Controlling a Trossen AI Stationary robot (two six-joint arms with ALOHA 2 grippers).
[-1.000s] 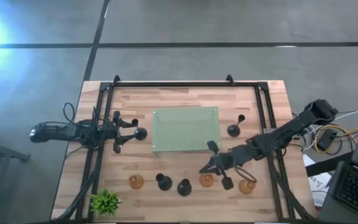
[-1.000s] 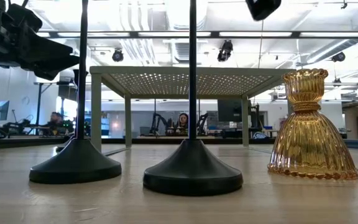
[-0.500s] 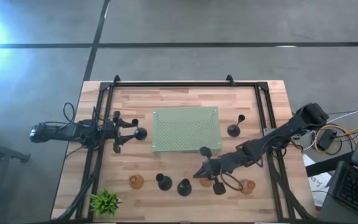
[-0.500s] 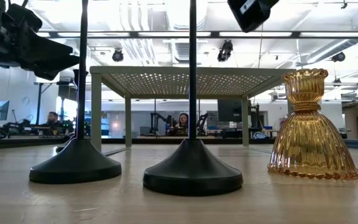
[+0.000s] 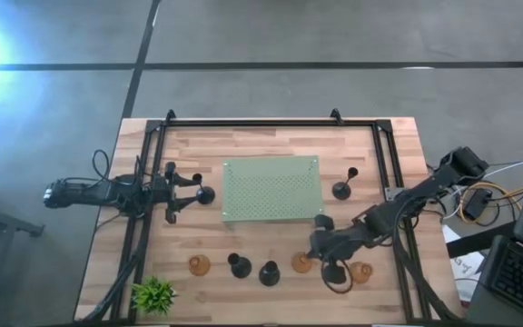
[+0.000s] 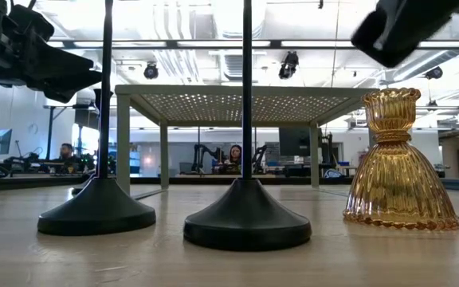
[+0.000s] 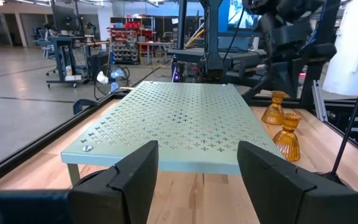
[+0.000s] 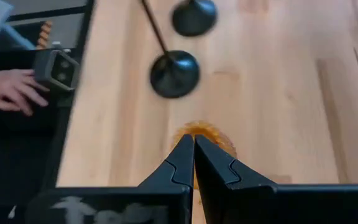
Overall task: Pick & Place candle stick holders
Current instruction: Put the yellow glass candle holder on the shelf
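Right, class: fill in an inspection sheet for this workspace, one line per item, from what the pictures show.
Surface: wooden table, black frame round it.
Job's things: four black holders and three amber holders, all upright on the table.
Clutter: green perforated board mid-table; small plant at a front corner.
Grippers: left pincer open, facing the board; right pincer shut, tips by the middle amber holder.
Cables: orange and yellow leads off the table's right side.
Surroundings: concrete floor; a person's hand beside the table.
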